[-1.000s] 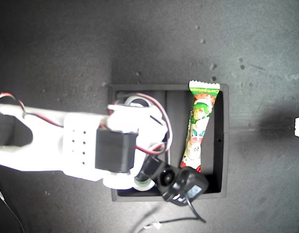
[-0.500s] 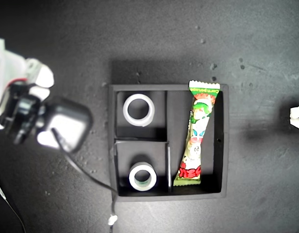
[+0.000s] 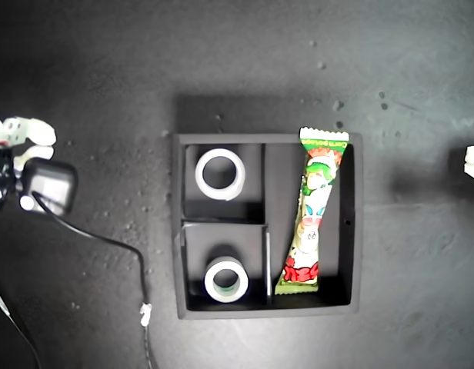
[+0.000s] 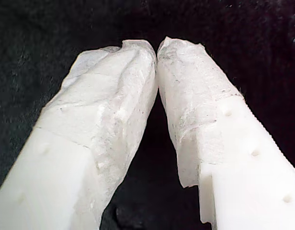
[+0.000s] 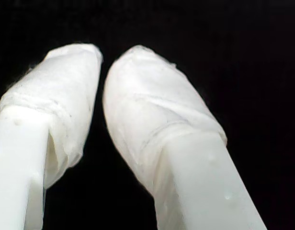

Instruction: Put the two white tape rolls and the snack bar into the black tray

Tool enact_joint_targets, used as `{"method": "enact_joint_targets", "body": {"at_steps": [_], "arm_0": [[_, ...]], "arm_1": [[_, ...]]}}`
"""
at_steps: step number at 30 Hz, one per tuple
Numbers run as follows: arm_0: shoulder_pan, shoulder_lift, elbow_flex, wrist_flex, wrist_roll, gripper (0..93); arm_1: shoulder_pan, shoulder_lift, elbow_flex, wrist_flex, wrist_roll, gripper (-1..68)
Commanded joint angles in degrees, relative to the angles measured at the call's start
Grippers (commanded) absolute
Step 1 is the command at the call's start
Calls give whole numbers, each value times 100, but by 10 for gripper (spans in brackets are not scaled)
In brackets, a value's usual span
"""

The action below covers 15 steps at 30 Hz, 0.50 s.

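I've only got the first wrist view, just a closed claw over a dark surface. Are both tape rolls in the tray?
Observer: Yes. In the exterior view, the first white tape roll and the second white tape roll each sit in a small compartment of the black tray.
Operator: And the snack bar?
Observer: The snack bar lies slightly slanted in the long compartment, one end over the rim.
Operator: Any arm over the tray?
Observer: No. An arm sits at the exterior view's left edge.
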Motion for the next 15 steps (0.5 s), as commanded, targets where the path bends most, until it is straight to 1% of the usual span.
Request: {"method": "enact_joint_targets", "body": {"at_steps": [1,3,7,11,13,15], "arm_0": [[158,1274,870,-211,79,0],[264,2522,1485,-26,220,0],[264,2522,1811,-255,255,0],[237,2522,1934,-229,18,0],[229,2522,1960,-105,-334,6],[272,2522,1960,220,-624,6]], "arm_1": [[-35,44,70,220,-1740,-2],[-378,44,70,158,-1731,-1],[-536,44,70,97,-1890,-4],[-229,44,70,325,-1986,-1],[-70,44,70,677,-2188,0],[62,44,70,835,-2162,0]]}}
